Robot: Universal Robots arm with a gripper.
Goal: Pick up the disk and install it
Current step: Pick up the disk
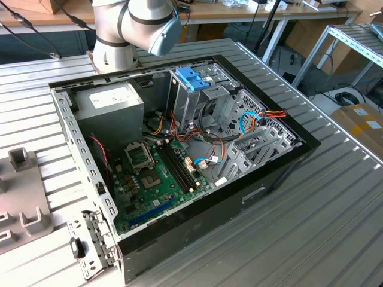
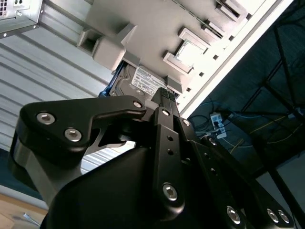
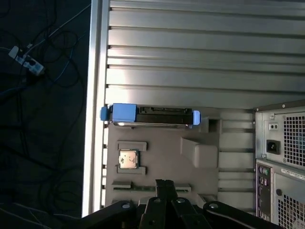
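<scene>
Workshop room: wooden benches (image 1: 239, 12) along the far wall, a metal shelving frame (image 1: 353, 42) and a cardboard box (image 1: 362, 122) at the exterior view's right. The dark floor (image 3: 43, 143) has loose cables and a power strip (image 3: 24, 62).

The surface is a ribbed aluminium table (image 1: 323, 227), bare metal, slats running lengthwise.

An open PC case (image 1: 239, 203) lies on its side mid-table, with the motherboard (image 1: 149, 173) facing up. The grey power supply (image 1: 114, 104) is at its far left corner. The drive cage with the blue handle (image 1: 192, 78) is far centre.

The arm (image 1: 131, 30) is based at the far edge of the table behind the case.

A grey fixture plate (image 3: 162, 152) lies flat on the table beside the case's rear panel, at the exterior view's left edge.

The disk (image 3: 152, 116) stands on edge in a slot along one side of that plate. Its blue carrier shows at both ends, and its white label shows in the second wrist view (image 2: 143, 81). It is not in the case.

The gripper (image 3: 164, 182) hangs over the plate, near the disk but clear of it. The fingertips look pressed together, with nothing between them.

A small square chip (image 3: 127, 160) sits in a pocket on the plate, between the gripper and the disk.
</scene>
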